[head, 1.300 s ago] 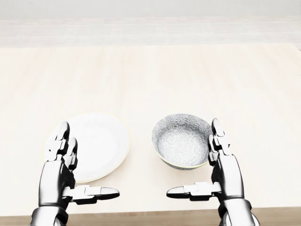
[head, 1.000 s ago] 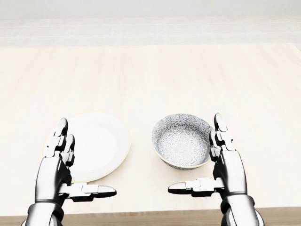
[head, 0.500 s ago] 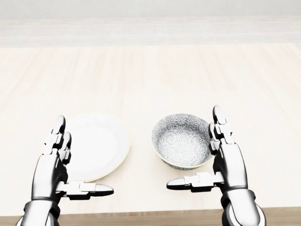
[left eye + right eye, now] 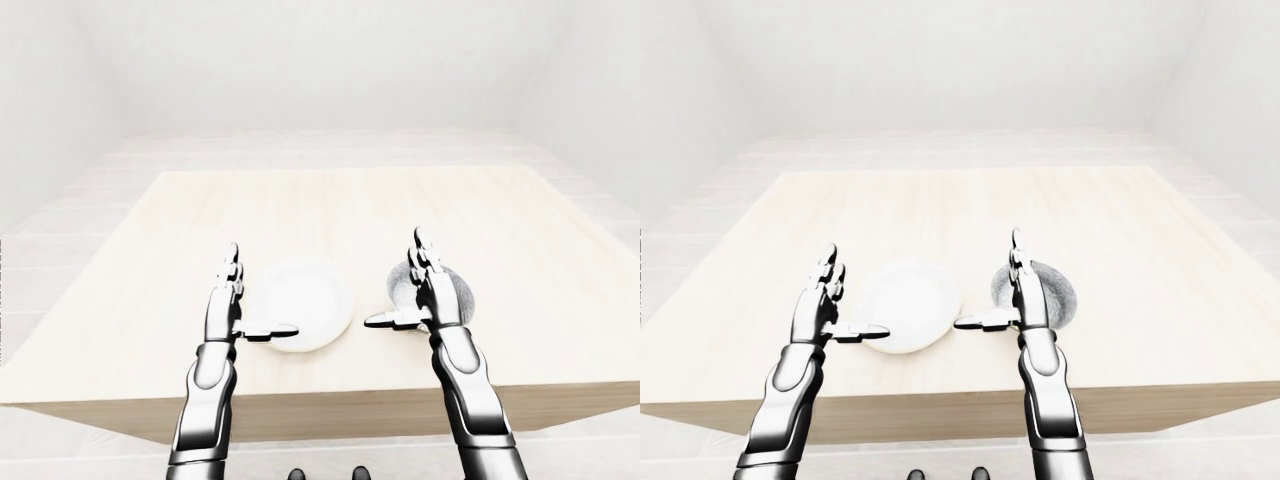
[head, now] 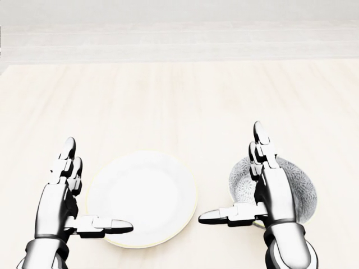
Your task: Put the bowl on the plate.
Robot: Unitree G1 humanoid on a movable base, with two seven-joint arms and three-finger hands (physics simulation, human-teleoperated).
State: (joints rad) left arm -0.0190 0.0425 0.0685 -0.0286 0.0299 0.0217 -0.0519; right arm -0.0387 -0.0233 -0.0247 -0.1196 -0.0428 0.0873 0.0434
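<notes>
By the table's (image 5: pixel 179 101) edge at the bottom of the head view, the left hand (image 5: pixel 53 204) and right hand (image 5: pixel 275 196) are held open, nothing grasped. The plate (image 5: pixel 143 196) is seen between them. The bowl (image 5: pixel 300 188) is set on the table right of the plate, apart from it and partly covered by the right hand.

Tallied on inspection: one plate (image 5: pixel 143 196), one bowl (image 5: pixel 303 189), one table (image 5: pixel 179 101). Robot hands, two: left hand (image 5: pixel 56 204) and right hand (image 5: pixel 275 196). Five fingers (image 5: pixel 259 134) apiece, ten in total.
</notes>
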